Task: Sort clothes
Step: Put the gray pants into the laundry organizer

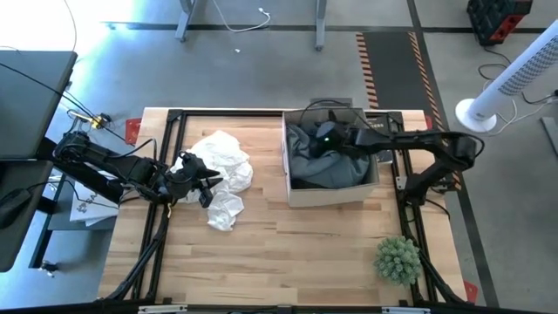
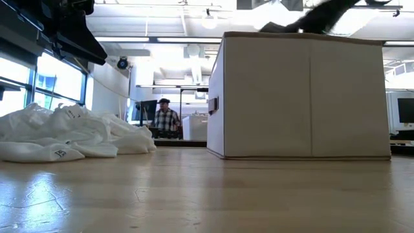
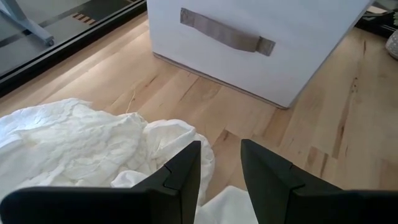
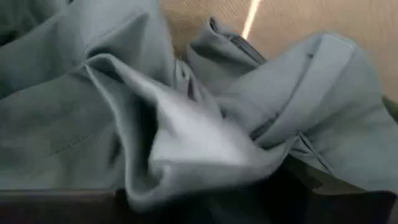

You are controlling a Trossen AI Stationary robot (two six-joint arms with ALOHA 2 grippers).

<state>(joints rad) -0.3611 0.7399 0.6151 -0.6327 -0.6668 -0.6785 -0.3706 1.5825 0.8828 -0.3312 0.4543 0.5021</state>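
Note:
A crumpled white garment (image 1: pixel 222 174) lies on the wooden table, left of the middle; it also shows in the low view (image 2: pixel 65 133) and the left wrist view (image 3: pixel 81 146). My left gripper (image 1: pixel 193 177) is open and stands above the garment's left part (image 3: pixel 221 171), clear of it. A grey-green garment (image 1: pixel 327 166) lies bunched inside the white box (image 1: pixel 331 194). My right gripper (image 1: pixel 330 135) reaches down into the box, close over the grey-green cloth (image 4: pixel 186 124). No plaid or black garment shows plainly.
The white box (image 2: pixel 304 97) stands right of the middle, with a strap handle (image 3: pixel 227 31) on its left wall. A green plant ball (image 1: pixel 398 260) sits at the near right corner. Black frame rails (image 1: pixel 166 148) run along the table's sides. A person (image 2: pixel 167 120) stands far behind.

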